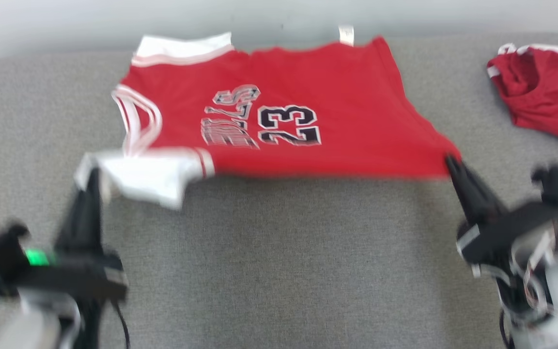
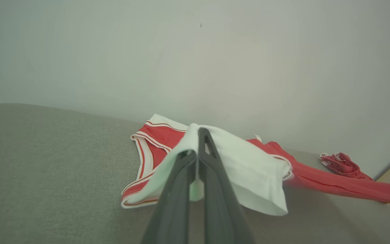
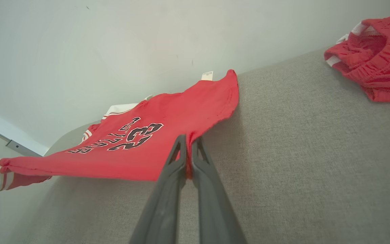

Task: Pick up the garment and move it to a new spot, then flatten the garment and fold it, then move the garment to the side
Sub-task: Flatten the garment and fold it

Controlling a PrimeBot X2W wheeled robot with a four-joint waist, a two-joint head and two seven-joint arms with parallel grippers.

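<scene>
The garment (image 1: 308, 102) is a red jersey with white trim and a black "23", stretched across the grey cushioned surface (image 1: 279, 252). Its near edge is lifted and its far edge rests by the wall. My left gripper (image 1: 92, 169) is shut on the white shoulder part (image 2: 249, 162) at the near left corner. My right gripper (image 1: 451, 160) is shut on the red hem corner (image 3: 188, 159) at the near right. In the left wrist view the left gripper (image 2: 198, 149) pinches white cloth; in the right wrist view the right gripper (image 3: 188, 142) pinches red cloth.
A second red garment (image 1: 545, 92) lies crumpled at the far right of the surface, also seen as a crumpled red garment (image 3: 374, 57) in the right wrist view. A pale wall (image 1: 66, 19) runs along the far edge. Bare grey surface stretches in front of the jersey.
</scene>
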